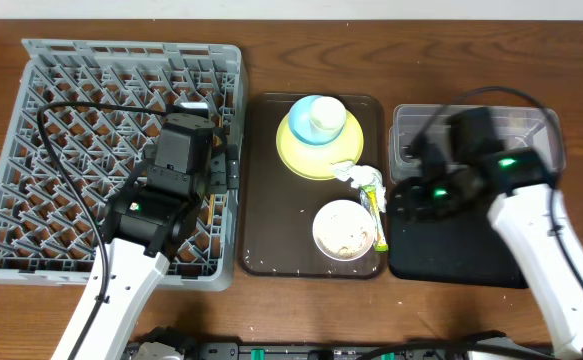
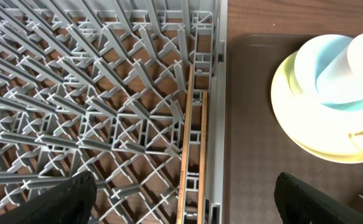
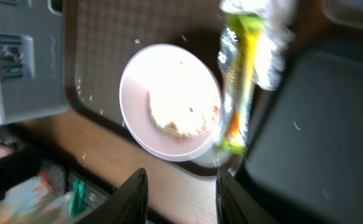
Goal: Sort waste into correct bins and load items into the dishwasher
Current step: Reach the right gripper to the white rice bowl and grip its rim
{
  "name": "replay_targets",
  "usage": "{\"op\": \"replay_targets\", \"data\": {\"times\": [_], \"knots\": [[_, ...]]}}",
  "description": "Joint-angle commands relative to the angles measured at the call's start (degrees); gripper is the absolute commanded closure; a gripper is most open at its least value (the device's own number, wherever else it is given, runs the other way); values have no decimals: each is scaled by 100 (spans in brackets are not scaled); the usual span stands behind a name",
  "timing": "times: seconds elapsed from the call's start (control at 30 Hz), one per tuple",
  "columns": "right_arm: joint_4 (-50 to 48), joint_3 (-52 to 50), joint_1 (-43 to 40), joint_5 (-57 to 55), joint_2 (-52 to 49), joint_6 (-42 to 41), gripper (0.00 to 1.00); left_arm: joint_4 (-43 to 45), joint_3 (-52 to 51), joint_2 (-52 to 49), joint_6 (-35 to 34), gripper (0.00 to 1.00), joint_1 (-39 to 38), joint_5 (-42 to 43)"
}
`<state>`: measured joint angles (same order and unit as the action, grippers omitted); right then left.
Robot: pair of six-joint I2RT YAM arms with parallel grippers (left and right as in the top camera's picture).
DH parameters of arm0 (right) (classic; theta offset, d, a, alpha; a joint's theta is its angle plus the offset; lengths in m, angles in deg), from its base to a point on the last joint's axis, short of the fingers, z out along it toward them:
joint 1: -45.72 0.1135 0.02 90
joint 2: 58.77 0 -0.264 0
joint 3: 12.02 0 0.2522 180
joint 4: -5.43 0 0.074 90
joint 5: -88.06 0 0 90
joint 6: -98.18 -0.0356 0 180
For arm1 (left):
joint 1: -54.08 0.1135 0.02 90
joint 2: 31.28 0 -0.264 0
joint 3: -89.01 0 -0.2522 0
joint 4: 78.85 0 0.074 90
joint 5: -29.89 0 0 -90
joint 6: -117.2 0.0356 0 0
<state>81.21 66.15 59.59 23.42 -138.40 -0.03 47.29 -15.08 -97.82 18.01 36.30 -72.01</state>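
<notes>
right claw [image 3: 180,198] apart, empty | I'd pinch the wrapper [image 3: 238,93] midway, staying clear of bowl [image 3: 169,102] rim | left claw [image 2: 187,202] apart over 2 chopsticks [image 2: 192,155] in rack [image 2: 75,93]

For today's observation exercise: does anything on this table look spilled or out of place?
Pale crumbs lie scattered on the brown serving tray around the white bowl, outside it. The yellow-green wrapper lies along the tray's right rim.

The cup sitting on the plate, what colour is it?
White. The cup shows best in the left wrist view, close up on the yellow plate.
</notes>
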Motion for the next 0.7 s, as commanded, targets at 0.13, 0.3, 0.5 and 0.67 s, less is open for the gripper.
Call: {"op": "replay_targets", "data": {"times": [0.13, 0.3, 0.5, 0.67], "knots": [[-1683, -931, 1947, -1080, 7, -1285, 62, -2, 33, -11, -50, 8, 9, 31], [-2533, -1333, 3097, -2376, -20, -1456, 63, -2, 33, -11, -52, 8, 9, 31], [-2861, -1368, 3943, -3493, -22, -1751, 64, -2, 33, -11, -52, 8, 9, 31], [-2894, -1390, 4144, -3801, -26, -1753, 66, -2, 33, -11, -52, 8, 9, 31]]}}
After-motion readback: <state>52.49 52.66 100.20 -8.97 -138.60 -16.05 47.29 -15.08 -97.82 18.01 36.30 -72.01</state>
